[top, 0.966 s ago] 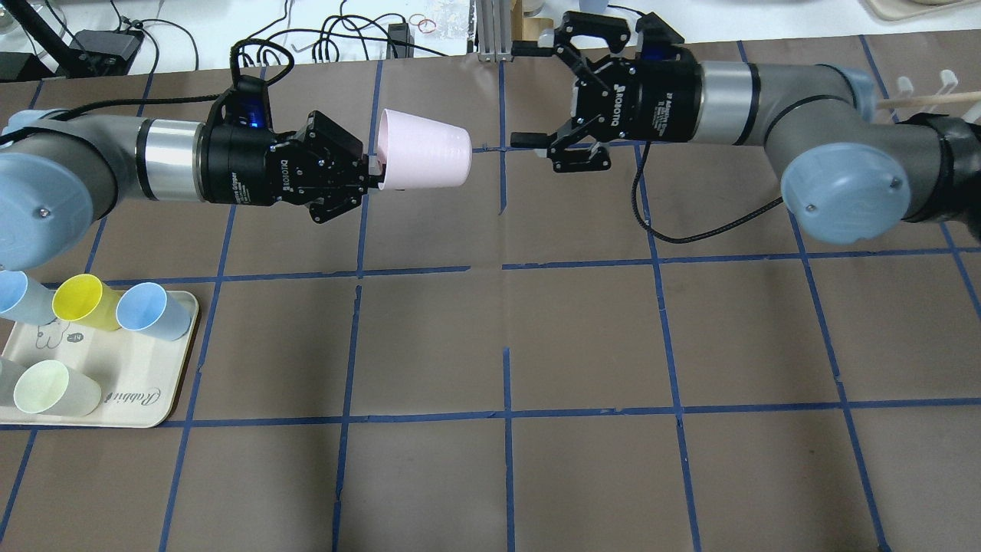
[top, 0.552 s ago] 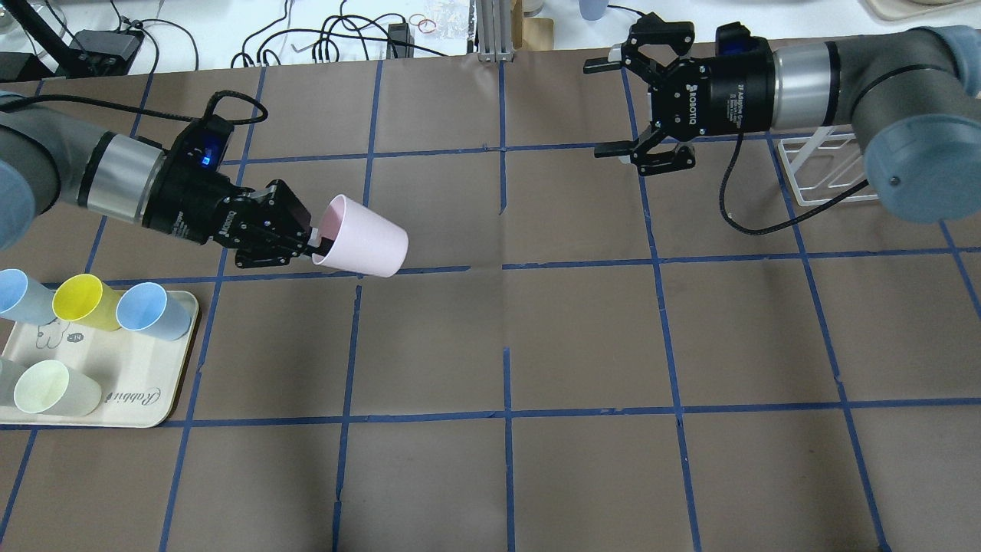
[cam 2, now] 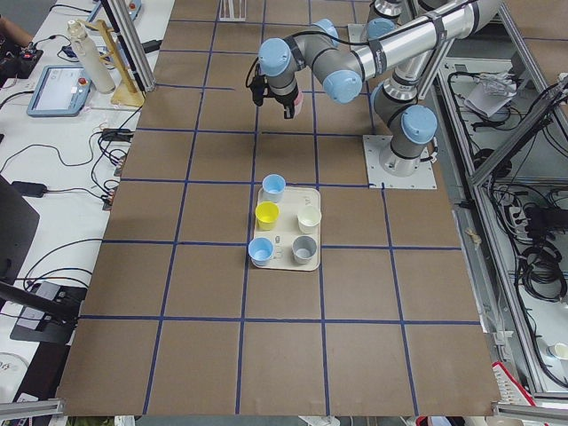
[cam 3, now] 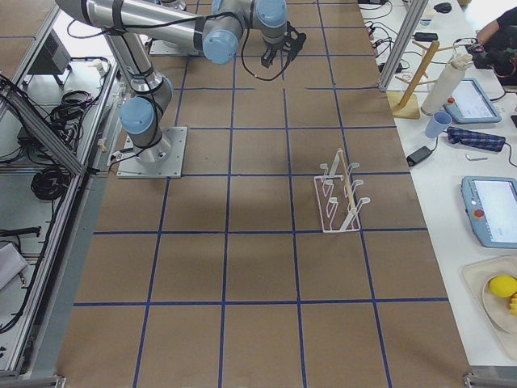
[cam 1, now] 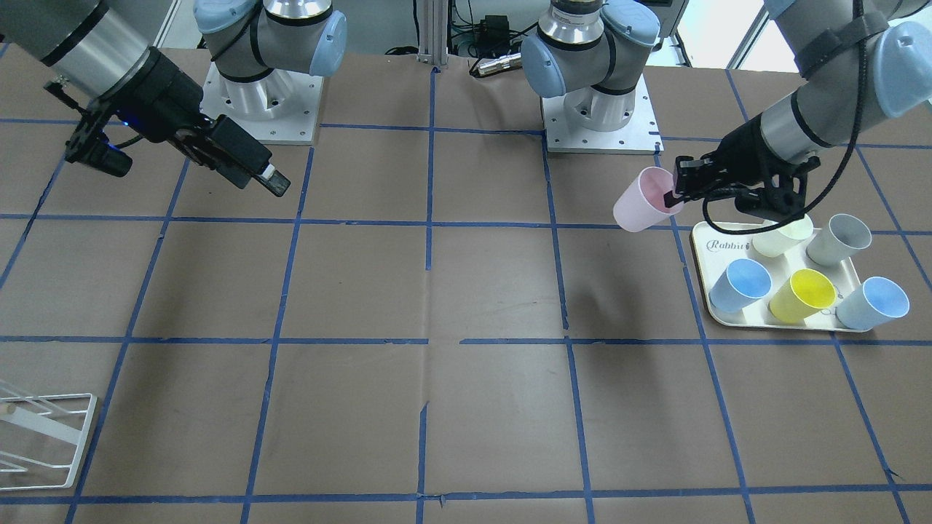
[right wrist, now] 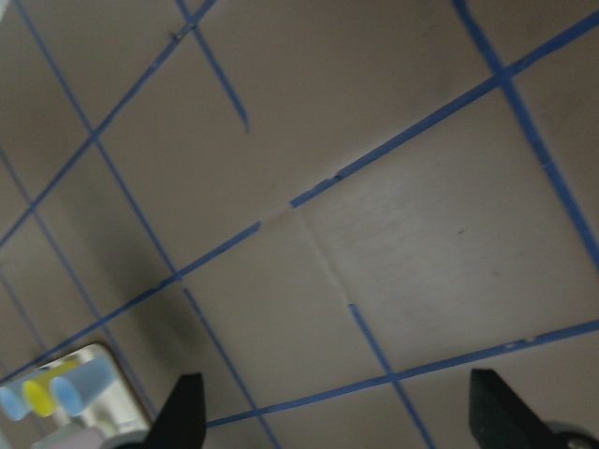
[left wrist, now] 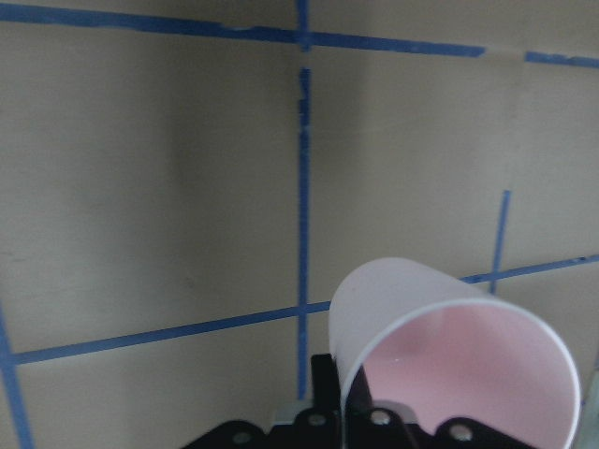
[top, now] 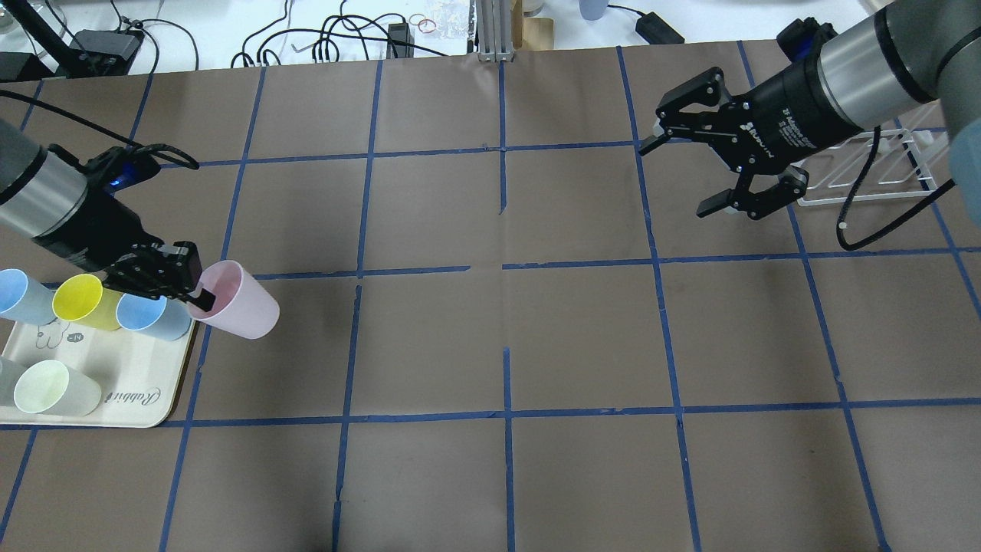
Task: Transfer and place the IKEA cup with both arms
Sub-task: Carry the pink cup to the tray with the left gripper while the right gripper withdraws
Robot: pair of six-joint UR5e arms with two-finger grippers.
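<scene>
The pale pink IKEA cup (top: 239,311) hangs tilted high above the table, rim toward the tray, right beside the tray's edge. It also shows in the front-facing view (cam 1: 639,205) and fills the lower right of the left wrist view (left wrist: 449,355). My left gripper (top: 201,296) is shut on the cup's rim, one finger inside the cup. My right gripper (top: 677,178) is open and empty, far off over the back right of the table. Its fingers (right wrist: 182,412) show wide apart in the right wrist view.
A cream tray (top: 142,399) at the left holds a yellow cup (top: 77,300), two light blue cups (top: 149,311), a cream-white cup (top: 47,388) and a grey cup (cam 1: 837,239). A white wire rack (top: 866,172) stands behind the right gripper.
My left arm has carried the pink cup from the table's middle back down to the left, beside the tray. My right gripper has drawn back to the right, still open.
</scene>
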